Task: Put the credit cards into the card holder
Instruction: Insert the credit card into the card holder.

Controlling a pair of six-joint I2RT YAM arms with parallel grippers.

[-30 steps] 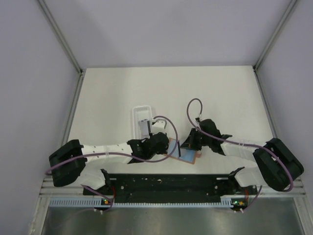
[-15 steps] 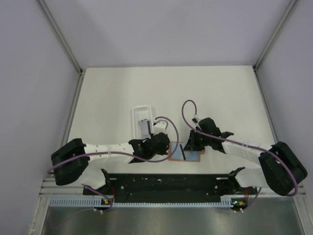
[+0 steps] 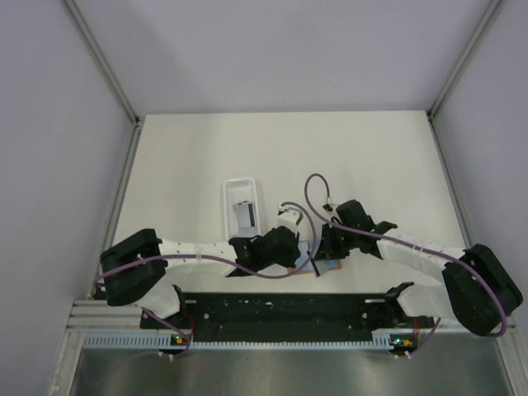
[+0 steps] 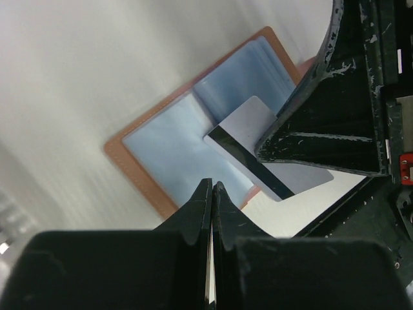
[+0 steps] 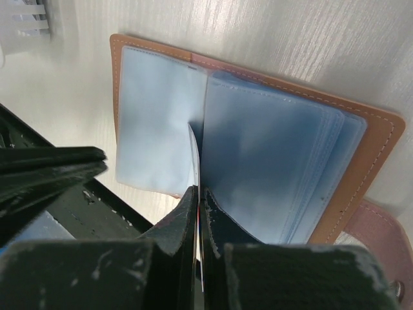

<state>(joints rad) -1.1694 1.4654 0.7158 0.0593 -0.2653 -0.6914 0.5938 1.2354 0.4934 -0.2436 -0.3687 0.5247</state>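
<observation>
Hovering over the open card holder (image 5: 381, 152) on the bench (image 3: 371, 165), the right hand (image 5: 197, 200) pinches one credit card (image 4: 248, 139) edge-on at the sleeves — not yet in. The left hand (image 4: 211, 194) is closed, seemingly empty. Apparently further cards (image 3: 242, 216) wait in the white tray (image 3: 241, 186) — most work remains.

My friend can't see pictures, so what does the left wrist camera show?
The right hand holds a grey card with a dark stripe over an open orange-brown wallet with a pale blue inside, lying on a white table. The left hand is shut at the bottom, pointing at the wallet.
</observation>
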